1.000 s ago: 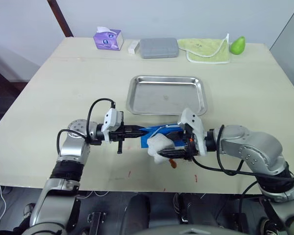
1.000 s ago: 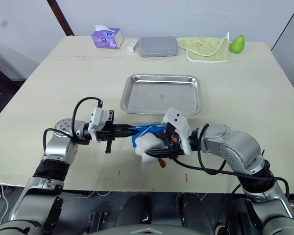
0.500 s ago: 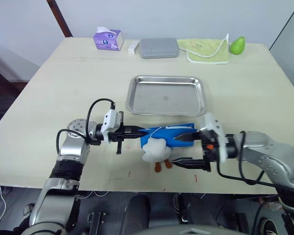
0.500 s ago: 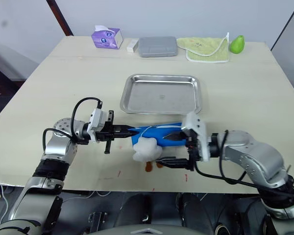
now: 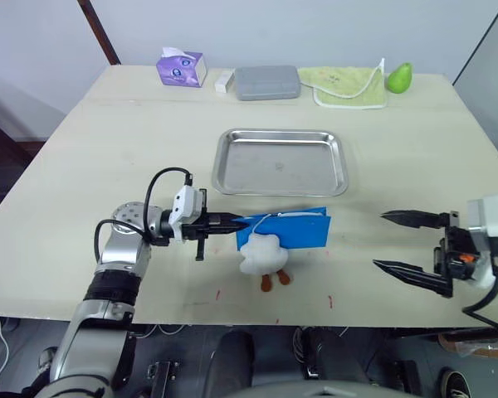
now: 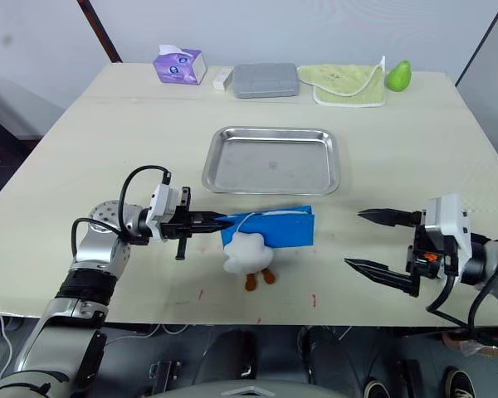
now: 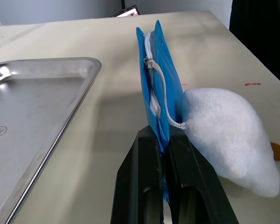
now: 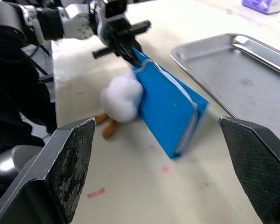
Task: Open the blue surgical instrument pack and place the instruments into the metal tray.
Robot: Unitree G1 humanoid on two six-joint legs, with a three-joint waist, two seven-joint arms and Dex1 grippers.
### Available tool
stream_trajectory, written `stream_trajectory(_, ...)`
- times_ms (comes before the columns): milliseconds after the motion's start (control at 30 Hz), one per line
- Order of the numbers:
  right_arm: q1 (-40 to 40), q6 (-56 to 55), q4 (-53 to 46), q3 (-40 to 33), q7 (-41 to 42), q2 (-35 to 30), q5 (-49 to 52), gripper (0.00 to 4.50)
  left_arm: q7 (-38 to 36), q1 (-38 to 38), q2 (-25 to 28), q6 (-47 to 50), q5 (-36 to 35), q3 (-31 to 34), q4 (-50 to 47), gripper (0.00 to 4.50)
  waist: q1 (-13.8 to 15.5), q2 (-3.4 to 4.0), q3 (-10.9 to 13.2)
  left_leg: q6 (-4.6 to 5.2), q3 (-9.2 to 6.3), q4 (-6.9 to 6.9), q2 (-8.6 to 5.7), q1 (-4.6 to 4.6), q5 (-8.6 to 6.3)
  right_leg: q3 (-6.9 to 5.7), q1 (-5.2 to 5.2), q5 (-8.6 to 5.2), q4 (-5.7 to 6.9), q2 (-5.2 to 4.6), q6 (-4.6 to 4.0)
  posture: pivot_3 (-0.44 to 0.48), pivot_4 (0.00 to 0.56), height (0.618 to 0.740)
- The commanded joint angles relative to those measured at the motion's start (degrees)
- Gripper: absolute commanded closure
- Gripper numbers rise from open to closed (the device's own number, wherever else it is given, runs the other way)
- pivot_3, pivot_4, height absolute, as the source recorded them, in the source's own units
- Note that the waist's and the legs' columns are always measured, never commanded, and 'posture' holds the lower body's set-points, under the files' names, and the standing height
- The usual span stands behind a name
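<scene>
The blue surgical instrument pack (image 5: pixel 295 230) stands on its long edge on the table, just in front of the metal tray (image 5: pixel 282 162). My left gripper (image 5: pixel 236 222) is shut on the pack's left corner; in the left wrist view its fingers (image 7: pixel 147 158) pinch the blue fabric (image 7: pixel 158 79) beside the zip. A white plush charm (image 5: pixel 261 255) with orange feet hangs from the zip cord and rests on the table. My right gripper (image 5: pixel 380 240) is open wide and holds nothing, well to the right of the pack. The instruments are hidden. The tray is bare.
Along the far edge lie a purple tissue box (image 5: pixel 183 66), a small white block (image 5: pixel 226 80), a grey hard case (image 5: pixel 268 81), a green cloth (image 5: pixel 349 85) and a green pear-shaped object (image 5: pixel 401 77). The table's front edge runs close below the pack.
My right gripper opened, let go of the pack and plush, and pulled back far to the right. The left gripper stayed shut on the pack's corner.
</scene>
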Motion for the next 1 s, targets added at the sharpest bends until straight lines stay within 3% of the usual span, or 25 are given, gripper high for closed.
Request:
stream_trajectory(33,0.85,-2.54,1.02,-2.48,2.08,-1.52,0.33,0.07,-2.03,0.19,0.84,-0.92,1.14,-0.45,1.69,4.5,0.02,0.0,0.0,0.0,0.0,0.0,0.0,-0.01,0.0,-0.01,0.0,0.0,-0.01,0.0,0.0,0.0,0.15,0.74)
stream_trajectory(200,-0.47,-2.45,3.88,-2.36,3.13,-3.49,0.85,0.07,-2.88,-0.14,0.95,-1.71,1.26,-0.85,2.1,4.5,-0.02,0.0,0.0,0.0,-0.03,0.0,0.0,0.0,0.0,-0.01,0.01,0.0,0.0,0.01,0.0,0.0,0.15,0.74)
stream_trajectory(333,-5.12,-1.69,5.46,3.52,0.62,-2.0,0.08,0.07,-2.95,0.12,0.71,-1.35,0.99,-1.32,0.44,4.5,-0.07,0.01,0.0,0.0,-0.01,0.01,0.0,0.02,0.0,0.0,0.03,0.0,-0.01,0.01,0.0,0.0,0.15,0.74)
stream_trajectory(700,-19.54,-6.27,17.68,21.56,0.3,6.7,-8.45,0.07,-2.79,0.98,0.58,-0.17,0.68,-2.5,-3.75,4.5,0.24,0.02,0.0,0.0,-0.04,0.04,0.0,-0.02,0.0,-0.05,0.03,-0.01,0.0,-0.01,-0.03,0.0,0.15,0.74)
stream_trajectory(967,-25.33,-10.38,26.95,27.86,3.87,12.68,-12.45,0.07,-3.8,2.37,1.92,-0.35,-0.11,-1.61,-4.09,4.5,0.32,0.03,0.01,0.0,-0.02,0.05,-0.01,-0.03,0.0,-0.06,0.03,-0.01,0.0,-0.04,-0.03,0.0,0.15,0.74)
stream_trajectory(1000,-25.73,-10.72,27.6,28.12,4.05,13.09,-12.84,0.62,-3.94,2.49,2.14,-0.49,-0.22,-1.5,-3.94,4.5,0.31,0.04,0.01,0.0,-0.03,0.05,-0.01,-0.03,0.0,-0.07,0.03,-0.01,0.02,-0.03,-0.03,0.0,0.15,0.74)
